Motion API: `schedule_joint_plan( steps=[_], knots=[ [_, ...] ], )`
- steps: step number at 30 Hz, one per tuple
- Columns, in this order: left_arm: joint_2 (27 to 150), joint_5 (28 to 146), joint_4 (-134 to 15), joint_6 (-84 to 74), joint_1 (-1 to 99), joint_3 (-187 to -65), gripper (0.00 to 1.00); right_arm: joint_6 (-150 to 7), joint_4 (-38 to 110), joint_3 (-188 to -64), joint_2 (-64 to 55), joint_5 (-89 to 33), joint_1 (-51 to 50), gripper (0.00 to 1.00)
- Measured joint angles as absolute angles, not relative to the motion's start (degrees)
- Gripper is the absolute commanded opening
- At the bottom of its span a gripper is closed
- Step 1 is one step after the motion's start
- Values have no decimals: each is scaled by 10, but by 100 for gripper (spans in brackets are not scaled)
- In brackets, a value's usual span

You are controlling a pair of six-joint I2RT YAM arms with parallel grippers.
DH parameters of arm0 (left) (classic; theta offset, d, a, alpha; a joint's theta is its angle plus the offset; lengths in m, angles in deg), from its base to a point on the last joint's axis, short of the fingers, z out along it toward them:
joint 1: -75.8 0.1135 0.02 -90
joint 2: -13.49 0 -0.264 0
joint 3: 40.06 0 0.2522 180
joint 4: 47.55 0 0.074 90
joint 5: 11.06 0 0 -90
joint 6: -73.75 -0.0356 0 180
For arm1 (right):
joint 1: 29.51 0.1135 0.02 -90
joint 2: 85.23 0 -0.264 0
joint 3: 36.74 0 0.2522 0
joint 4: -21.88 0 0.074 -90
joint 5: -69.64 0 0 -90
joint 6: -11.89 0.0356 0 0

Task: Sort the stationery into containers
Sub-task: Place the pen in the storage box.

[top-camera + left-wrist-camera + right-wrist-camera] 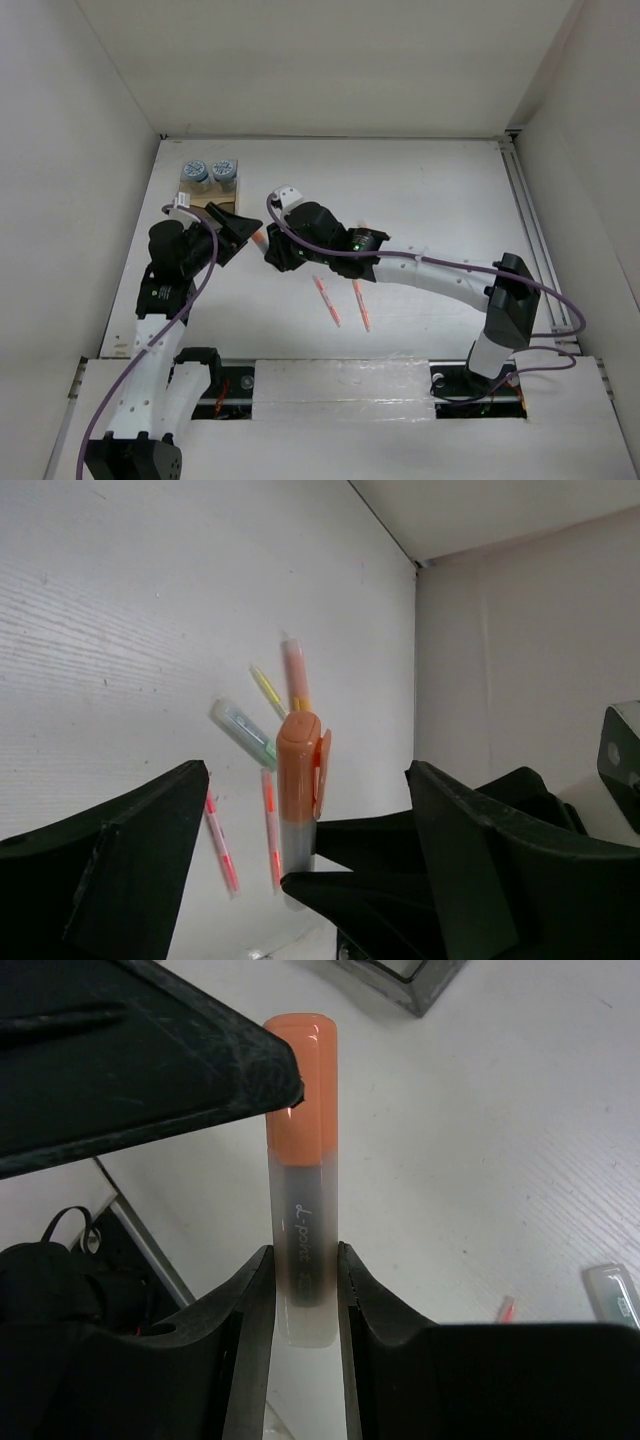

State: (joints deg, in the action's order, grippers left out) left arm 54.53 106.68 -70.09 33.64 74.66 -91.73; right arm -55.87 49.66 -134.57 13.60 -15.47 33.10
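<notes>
Orange-capped highlighter with frosted barrel [300, 1110] is held off the white worktop [430, 200], centre-left of top view. Right arm's fingers [250, 1340] pinch its barrel end. Left arm's fingers [120, 860] are spread wide, flanking the cap. Two thin pink-red pens [327, 300] lie lower centre. Wooden organiser tray [203, 200] sits upper left.

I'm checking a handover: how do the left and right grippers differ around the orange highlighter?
Grip: the right gripper is shut on the orange highlighter, while the left gripper is open and holds nothing.
Finger spacing: the right gripper's fingers press the clear barrel from both sides, while the left gripper's fingers stand wide on either side of the orange cap.
Shared: both are black, two-fingered, and centred on the same highlighter.
</notes>
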Motion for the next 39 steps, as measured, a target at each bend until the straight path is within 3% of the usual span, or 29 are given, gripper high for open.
schedule_joint_plan(
  steps=[11, 17, 21, 24, 26, 27, 29, 30, 34, 39],
  knots=[
    [546, 1086, -690, 329, 747, -916, 34, -559, 489, -1346, 129, -175, 332, 0],
    [547, 1092, -684, 324, 747, -914, 20, -560, 490, -1350, 129, -176, 332, 0],
    [550, 1096, -673, 320, 747, -908, 0, -560, 493, -1352, 129, -176, 332, 0],
    [558, 1105, -663, 318, 747, -907, 0, -561, 496, -1353, 129, -174, 332, 0],
    [563, 1110, -657, 316, 747, -907, 0, -562, 498, -1353, 129, -171, 332, 11],
    [564, 1113, -653, 316, 747, -906, 0, -563, 499, -1353, 129, -170, 331, 41],
    [562, 1113, -647, 315, 747, -904, 0, -562, 498, -1353, 129, -170, 331, 63],
    [558, 1113, -644, 315, 747, -902, 0, -564, 498, -1353, 129, -170, 332, 82],
    [545, 1107, -637, 314, 747, -901, 0, -568, 498, -1350, 119, -170, 332, 100],
    [543, 1090, -628, 314, 747, -901, 0, -569, 496, -1334, 78, -160, 332, 100]
  ],
)
